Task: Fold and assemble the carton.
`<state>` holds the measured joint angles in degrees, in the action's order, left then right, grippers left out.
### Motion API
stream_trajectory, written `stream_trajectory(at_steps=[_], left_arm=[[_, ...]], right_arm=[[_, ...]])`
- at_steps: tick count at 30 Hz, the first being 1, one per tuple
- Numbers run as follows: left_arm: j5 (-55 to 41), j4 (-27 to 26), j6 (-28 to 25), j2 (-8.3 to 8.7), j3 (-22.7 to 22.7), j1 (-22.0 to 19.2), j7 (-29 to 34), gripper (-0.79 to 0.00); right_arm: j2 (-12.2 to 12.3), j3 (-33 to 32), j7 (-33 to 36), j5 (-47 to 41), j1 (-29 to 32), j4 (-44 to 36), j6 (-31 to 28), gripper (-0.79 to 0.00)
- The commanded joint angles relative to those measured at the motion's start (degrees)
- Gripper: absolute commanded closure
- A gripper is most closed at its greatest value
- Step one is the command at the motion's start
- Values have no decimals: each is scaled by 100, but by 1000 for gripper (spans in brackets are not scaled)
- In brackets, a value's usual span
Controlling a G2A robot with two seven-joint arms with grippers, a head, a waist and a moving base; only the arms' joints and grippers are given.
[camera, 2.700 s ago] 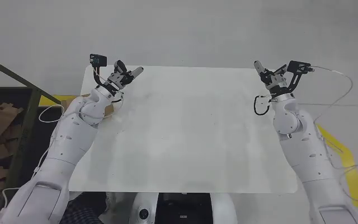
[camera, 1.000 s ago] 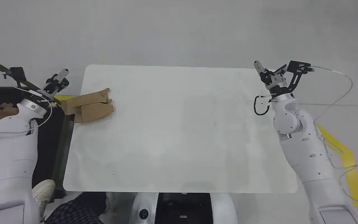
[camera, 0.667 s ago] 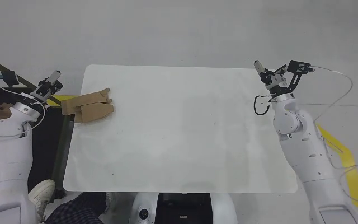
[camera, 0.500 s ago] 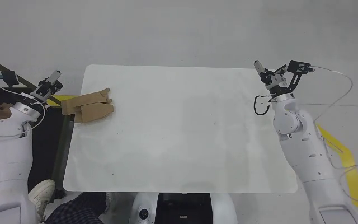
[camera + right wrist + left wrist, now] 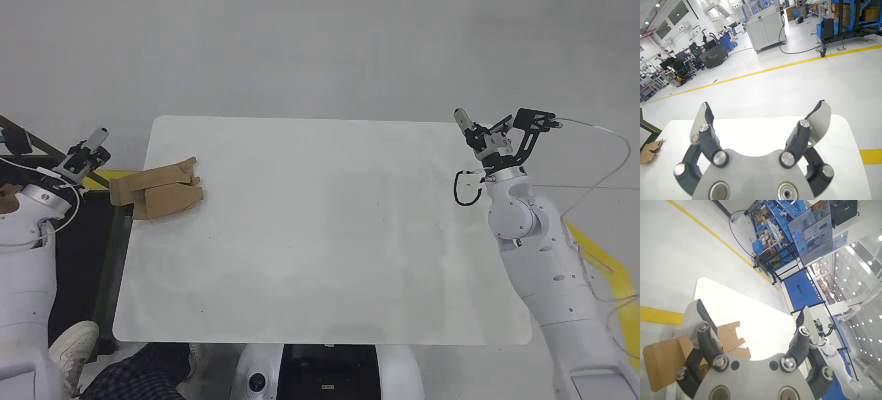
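Top view, left side: shows the left arm [image 5: 40, 205] out past the tabletop [image 5: 330, 260] edge, swung off the far-left corner it covered under three seconds ago and barely stirring over the last second. Leaves the carton [image 5: 155, 190] uncovered: a flat brown blank at that far-left corner, one end jutting over the edge, nothing folded up yet. Puts the left jaws spread and empty, near the overhanging end but apart from it. Reads as an approach to the carton rather than a retreat. Suggests every fold is still to come, with a grasp needed first. Across the bare middle, finds the right arm [image 5: 520, 225] unmoved at the far-right edge, right jaws likewise spread and holding nothing, well apart from the carton.

From the left wrist view: brings the carton [image 5: 660, 357] in close just past the open jaws, with notched flaps lying on the tabletop and the plain end hanging off the corner, detail only hinted at from above. Also catches the right arm [image 5: 827, 345] far off across the tabletop.

From the right wrist view: sets the carton [image 5: 650, 151] small at the opposite corner, one flap edge lifted slightly. Gives the width of the right jaws' gap far more plainly than the overhead does.
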<state>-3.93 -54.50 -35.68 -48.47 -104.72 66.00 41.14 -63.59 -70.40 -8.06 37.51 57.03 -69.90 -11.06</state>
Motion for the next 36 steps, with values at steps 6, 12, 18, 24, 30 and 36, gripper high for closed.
stream_trajectory(at_steps=[6, 12, 18, 24, 30, 36], left_arm=[[133, 735, 197, 252, -507, -408, 663, -785], [1004, 1434, 138, 431, -547, -797, 489, -785], [1237, 2195, 41, 449, -281, -1228, 527, -785], [1499, 2821, -183, 440, 0, -1451, 513, -785], [1993, 3237, -207, 382, 359, -1653, 144, -785], [2090, 3672, -270, 290, 619, -1805, 222, -785]], right_arm=[[0, 0, 0, 0, 0, 0, 0, -785], [0, 0, 0, 0, 0, 0, 0, -785], [0, 0, 0, 0, 0, 0, 0, -785], [0, 0, 0, 0, 0, 0, 0, -785], [0, 0, 0, 0, 0, 0, 0, -785], [0, 0, 0, 0, 0, 0, 0, -785]])
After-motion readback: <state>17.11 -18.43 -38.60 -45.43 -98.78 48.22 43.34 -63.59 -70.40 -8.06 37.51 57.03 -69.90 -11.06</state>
